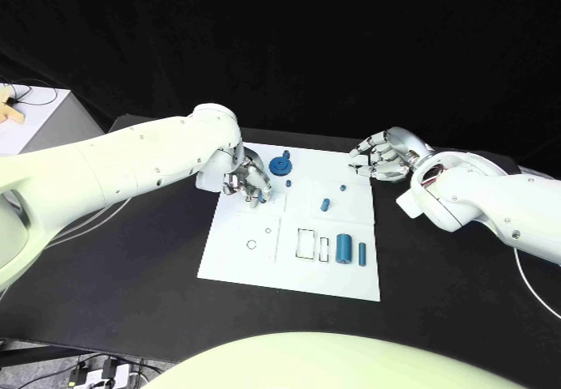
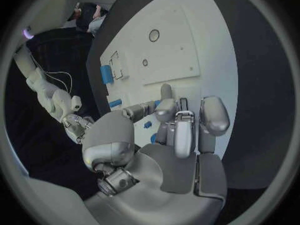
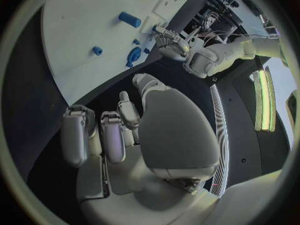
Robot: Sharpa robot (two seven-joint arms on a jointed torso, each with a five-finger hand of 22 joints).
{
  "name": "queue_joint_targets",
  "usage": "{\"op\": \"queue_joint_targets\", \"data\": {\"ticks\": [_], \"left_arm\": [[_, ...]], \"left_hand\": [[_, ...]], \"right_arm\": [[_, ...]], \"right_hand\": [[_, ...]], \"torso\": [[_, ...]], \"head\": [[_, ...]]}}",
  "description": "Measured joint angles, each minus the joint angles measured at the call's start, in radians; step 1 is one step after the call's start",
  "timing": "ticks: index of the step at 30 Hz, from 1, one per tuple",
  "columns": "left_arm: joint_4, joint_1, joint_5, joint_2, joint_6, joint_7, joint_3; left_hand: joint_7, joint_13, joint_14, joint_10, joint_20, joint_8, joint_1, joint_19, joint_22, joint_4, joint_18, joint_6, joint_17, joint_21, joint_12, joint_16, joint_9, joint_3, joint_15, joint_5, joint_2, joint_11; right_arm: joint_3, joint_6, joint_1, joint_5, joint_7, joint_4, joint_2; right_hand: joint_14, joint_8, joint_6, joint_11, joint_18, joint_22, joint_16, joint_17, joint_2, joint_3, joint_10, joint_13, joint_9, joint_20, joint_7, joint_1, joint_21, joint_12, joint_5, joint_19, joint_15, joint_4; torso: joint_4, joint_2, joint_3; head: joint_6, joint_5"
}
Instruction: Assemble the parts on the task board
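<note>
The left hand point(image 1: 248, 181) hovers with fingers curled, holding a small blue part, over the task board point(image 1: 240, 251), the blue gear point(image 1: 280, 166) at its one o'clock. The right hand point(image 1: 383, 156) waits loosely curled, empty. Likely step: placing a part; next needs a precise placement.

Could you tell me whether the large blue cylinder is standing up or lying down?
Lying down: the large blue cylinder rests on its side on the task board.
</note>
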Motion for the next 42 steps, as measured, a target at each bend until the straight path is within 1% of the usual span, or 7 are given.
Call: {"op": "queue_joint_targets", "data": {"ticks": [10, 21, 31, 42], "left_arm": [[-0.002, 0.0, 0.0, 0.001, 0.007, 0.0, -0.001], [-0.006, 0.002, 0.001, 0.006, 0.021, -0.002, -0.001], [-0.006, 0.002, 0.0, 0.008, 0.022, -0.004, 0.0], [-0.034, 0.004, 0.001, 0.028, 0.038, -0.006, -0.001]], "left_hand": [[0.0, 0.0, 0.0, 0.0, 0.0, 0.0, 0.0, 0.0, 0.0, 0.0, 0.0, 0.0, 0.0, 0.0, -0.004, 0.0, 0.0, 0.0, 0.0, 0.0, 0.0, 0.0], [0.001, 0.0, 0.0, 0.001, 0.0, 0.0, 0.003, 0.0, 0.0, 0.0, 0.0, 0.001, 0.0, 0.0, -0.004, 0.0, -0.001, 0.0, 0.0, -0.003, -0.003, 0.001], [0.001, 0.0, 0.0, 0.002, 0.0, 0.0, 0.004, 0.0, 0.001, 0.0, 0.0, 0.001, 0.0, 0.0, -0.004, 0.0, -0.001, 0.0, 0.0, -0.004, -0.004, 0.002], [0.002, -0.001, 0.0, 0.001, 0.0, 0.0, 0.007, 0.0, 0.001, 0.0, 0.0, 0.003, 0.0, 0.0, -0.004, 0.0, -0.002, 0.0, 0.0, -0.001, -0.007, 0.001]], "right_arm": [[0.0, 0.0, 0.0, 0.0, 0.0, 0.0, -0.001], [0.0, 0.001, 0.0, 0.0, 0.0, 0.0, 0.0], [0.0, 0.002, 0.0, 0.0, 0.0, 0.0, 0.0], [0.0, 0.002, 0.0, 0.0, 0.0, 0.002, -0.003]], "right_hand": [[0.0, 0.0, 0.0, 0.0, 0.0, 0.0, 0.0, 0.0, 0.0, 0.0, 0.0, 0.0, 0.0, 0.0, 0.0, 0.0, 0.0, 0.0, 0.0, 0.0, 0.0, 0.0], [0.0, 0.0, 0.0, 0.0, 0.0, 0.0, 0.0, 0.0, 0.0, 0.0, 0.0, -0.001, 0.0, 0.0, 0.0, 0.0, 0.0, 0.0, 0.004, 0.0, 0.0, 0.0], [0.0, 0.0, 0.0, 0.0, 0.0, 0.0, 0.0, 0.0, 0.0, 0.0, 0.0, -0.001, 0.0, 0.0, 0.0, 0.0, 0.0, 0.0, 0.004, 0.0, 0.0, 0.0], [0.0, 0.0, 0.0, 0.0, 0.0, -0.001, 0.0, 0.0, 0.0, 0.0, 0.0, -0.001, 0.0, 0.0, 0.0, 0.0, 0.0, 0.0, 0.004, 0.0, 0.0, 0.0]], "torso": [[0.0, 0.0, 0.0011], [-0.0002, 0.0, 0.0003], [-0.0004, 0.001, 0.0004], [0.0013, 0.0, 0.0004]], "head": [[0.0, 0.0], [0.0, -0.001], [0.0, -0.003], [0.0, -0.008]]}}
